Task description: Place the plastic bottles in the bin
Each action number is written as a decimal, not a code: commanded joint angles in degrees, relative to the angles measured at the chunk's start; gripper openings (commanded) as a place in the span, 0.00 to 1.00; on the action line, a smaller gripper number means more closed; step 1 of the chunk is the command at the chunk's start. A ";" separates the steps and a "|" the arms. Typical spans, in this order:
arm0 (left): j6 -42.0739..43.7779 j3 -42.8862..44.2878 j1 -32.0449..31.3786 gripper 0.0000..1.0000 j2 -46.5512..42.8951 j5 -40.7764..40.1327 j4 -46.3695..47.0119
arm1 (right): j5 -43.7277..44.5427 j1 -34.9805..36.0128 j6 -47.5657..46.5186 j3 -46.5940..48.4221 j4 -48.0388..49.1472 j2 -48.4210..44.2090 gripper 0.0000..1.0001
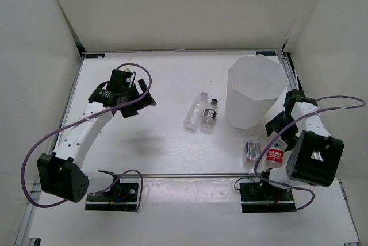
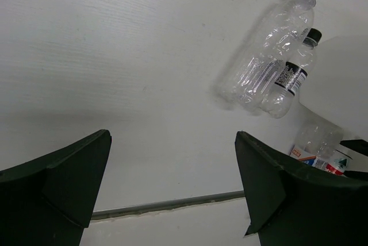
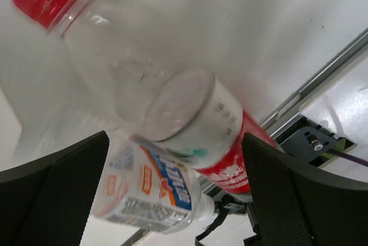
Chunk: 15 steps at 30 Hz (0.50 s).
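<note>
The white faceted bin [image 1: 248,108] stands at the right back of the table. The plain white-capped bottle [image 1: 195,111] and the black-capped bottle [image 1: 209,115] lie side by side mid-table, also in the left wrist view [image 2: 267,47] [image 2: 289,78]. The blue-white-labelled bottle [image 1: 251,149] and the red-labelled bottle [image 1: 276,155] lie near the front rail right of centre. My right gripper [image 1: 276,135] is open just above these two; in its wrist view the red-capped bottle [image 3: 230,137] and the blue-white one [image 3: 149,194] lie between its spread fingers [image 3: 175,137]. My left gripper [image 1: 137,99] [image 2: 172,137] is open and empty at the left.
White walls close in the table on three sides. A metal rail [image 1: 190,174] runs along the front edge, with both arm bases in front of it. Purple cables loop from each arm. The right arm's body [image 1: 313,160] sits close beside the bin.
</note>
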 commanded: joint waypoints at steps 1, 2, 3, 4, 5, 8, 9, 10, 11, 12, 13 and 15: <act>0.66 -1.28 -0.35 1.00 -1.27 -0.76 -0.33 | -0.87 -1.99 -2.25 -1.35 4.77 2.66 1.00; 0.66 -1.81 -0.35 1.00 -1.27 -0.76 -0.33 | -1.66 -2.60 -2.77 -1.35 5.47 3.28 1.00; 0.66 -1.81 -0.35 1.00 -1.27 -0.76 -0.33 | -2.88 -2.61 -3.56 -2.22 6.79 3.81 1.00; 0.66 -1.81 -0.35 1.00 -1.27 -0.76 -0.33 | -3.42 -2.61 -4.17 -3.19 7.32 4.77 1.00; 0.66 -1.81 -0.35 1.00 -1.27 -0.76 -0.85 | -3.42 -2.61 -4.18 -3.20 7.33 4.78 1.00; 0.66 -1.81 -0.35 1.00 -1.27 -0.76 -0.86 | -3.42 -3.13 -4.18 -3.12 7.94 6.97 0.86; 0.66 -1.81 -0.35 1.00 -1.27 -0.76 -0.86 | -3.42 -3.14 -4.18 -3.11 7.94 6.98 0.79; 0.66 -1.81 -0.35 1.00 -1.27 -0.76 -0.86 | -2.55 -3.66 -4.18 -2.59 7.33 6.98 0.67; 0.66 -1.81 -0.35 1.00 -0.66 -0.76 -0.86 | -2.54 -3.66 -4.18 -1.80 6.80 7.50 0.61; 0.66 -1.29 -0.35 1.00 -0.66 -0.76 -0.86 | -0.98 -4.45 -4.18 -1.10 6.19 7.50 0.51; 0.66 -1.28 -0.35 1.00 -0.13 -0.76 -0.86 | 0.17 -5.24 -3.05 -0.39 4.18 7.50 0.45; 0.66 -1.28 -0.35 1.00 -0.13 -0.23 -0.86 | 2.46 -6.56 -0.85 3.02 0.93 7.50 0.34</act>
